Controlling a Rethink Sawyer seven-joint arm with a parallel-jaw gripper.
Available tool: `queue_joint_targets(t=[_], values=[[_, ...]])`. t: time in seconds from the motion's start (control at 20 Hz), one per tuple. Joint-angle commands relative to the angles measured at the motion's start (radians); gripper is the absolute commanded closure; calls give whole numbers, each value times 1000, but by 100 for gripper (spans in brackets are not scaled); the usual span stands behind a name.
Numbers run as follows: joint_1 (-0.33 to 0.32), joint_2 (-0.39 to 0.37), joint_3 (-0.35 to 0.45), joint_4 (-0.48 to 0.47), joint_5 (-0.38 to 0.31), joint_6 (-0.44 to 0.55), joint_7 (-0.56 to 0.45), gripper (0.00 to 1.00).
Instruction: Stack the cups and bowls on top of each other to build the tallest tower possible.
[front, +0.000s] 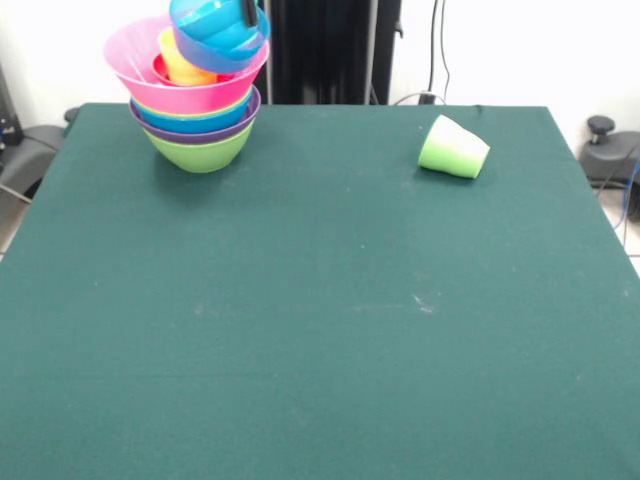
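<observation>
Green table (320, 330): tower (195, 110) at eleven o'clock, tilted blue bowl (215, 35) under gripper (250, 12), jaws' state unclear; green cup (453, 148) toppled at one o'clock.

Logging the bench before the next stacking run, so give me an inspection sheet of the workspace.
Surface: green cloth table, a few pale specks.
Job's things: tower of nested bowls at the far corner, lime green at base, pink bowl above; yellow cup and tilted blue bowl inside on top. Green cup lies on its side, apart.
Clutter: nothing seen.
Gripper: dark tip inside the blue bowl; open or shut unclear.
Cables: wires on the wall.
Surroundings: black pedestal, white wall.
</observation>
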Motion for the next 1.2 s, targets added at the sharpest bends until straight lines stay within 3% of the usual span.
queue_joint_targets(t=[0.05, 0.15, 0.2, 0.6, 0.85, 1.0, 1.2], values=[[-29, 41, 128, 99, -34, -113, -35, 100], [-36, 42, 137, 98, -46, -114, -36, 100], [-39, 42, 143, 95, -58, -116, -28, 0], [-17, 36, 116, 51, -109, -94, -17, 0], [-17, 71, 145, 2, -85, -65, -9, 0], [34, 82, 122, -64, -102, -37, 26, 0], [128, 77, 105, -196, -106, 116, 74, 0]])
